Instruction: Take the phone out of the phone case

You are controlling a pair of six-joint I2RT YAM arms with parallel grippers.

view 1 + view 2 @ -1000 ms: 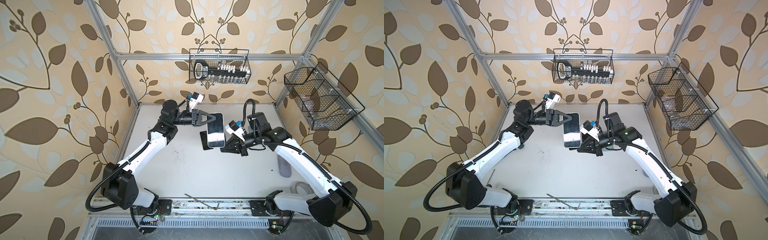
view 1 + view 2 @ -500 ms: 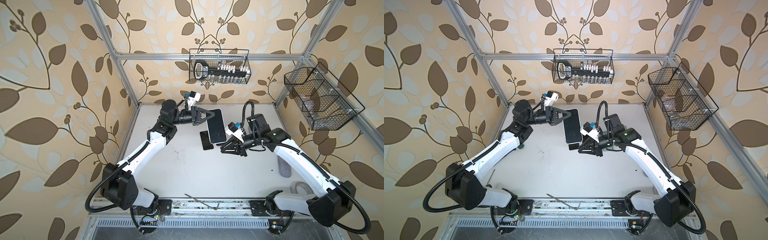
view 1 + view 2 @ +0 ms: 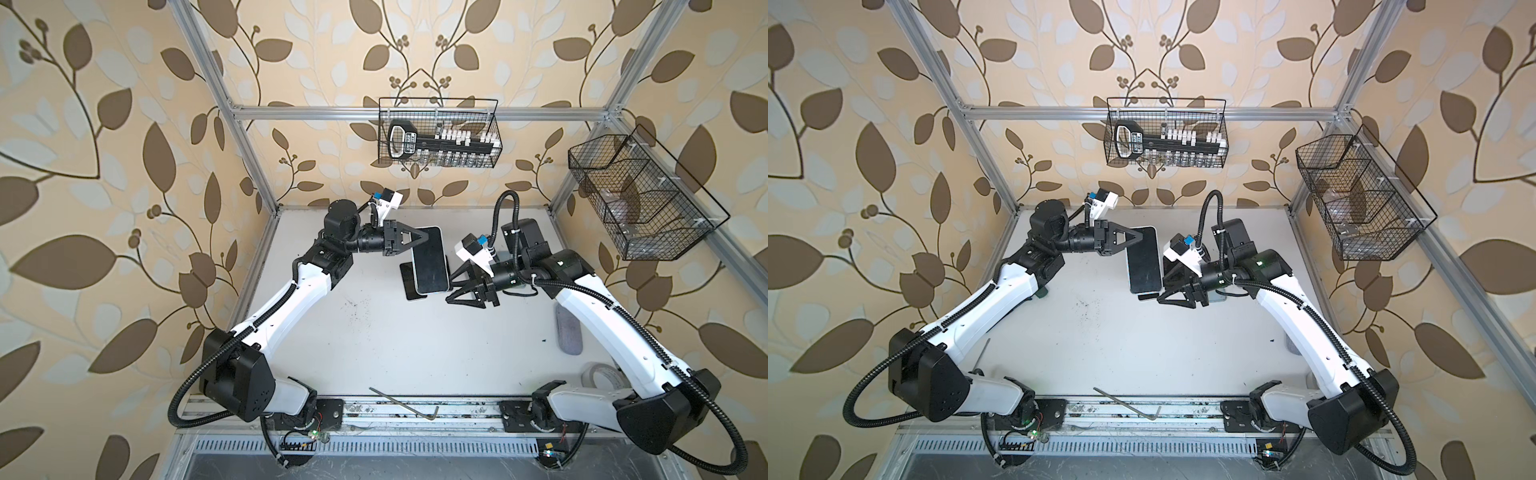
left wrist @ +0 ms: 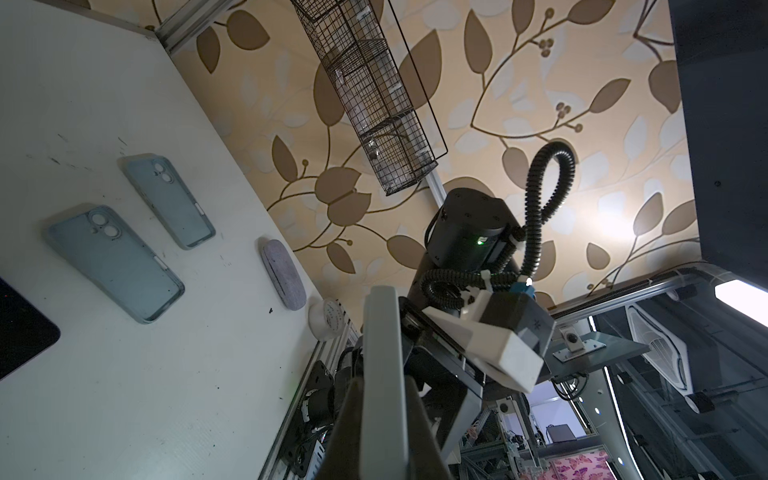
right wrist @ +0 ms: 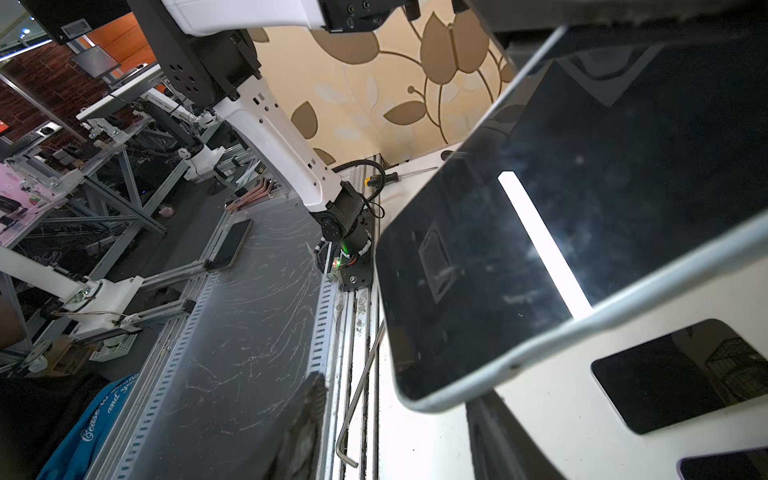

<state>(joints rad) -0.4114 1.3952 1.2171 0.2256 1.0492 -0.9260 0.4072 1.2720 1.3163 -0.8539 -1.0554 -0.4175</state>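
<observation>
A phone (image 3: pixel 430 266) with a dark screen sits in a pale blue-grey phone case (image 5: pixel 582 324) and hangs tilted above the table's back middle. In both top views my left gripper (image 3: pixel 424 239) (image 3: pixel 1140 239) is shut on its top edge. The left wrist view shows that edge (image 4: pixel 382 353) pinched between the two fingers (image 4: pixel 349 415). My right gripper (image 3: pixel 453 286) (image 3: pixel 1163 286) is open beside the phone's lower right corner. In the right wrist view the phone (image 5: pixel 540 232) fills the upper right of the frame, and its corner lies between my spread right gripper (image 5: pixel 399 432) fingers, ungripped.
A bare black phone (image 3: pixel 406 282) (image 5: pixel 673 374) lies under the held one. Two empty blue cases (image 4: pixel 116 262) (image 4: pixel 170 199) lie beside the right arm. A grey pouch (image 3: pixel 568 332) and tape roll (image 3: pixel 598 374) sit right. An Allen key (image 3: pixel 403 401) lies in front. Wire baskets (image 3: pixel 438 137) (image 3: pixel 640 199) hang on the walls.
My right gripper's jaws have spread from shut to open at the phone's lower corner. The left gripper has tilted and shifted the cased phone slightly toward the front.
</observation>
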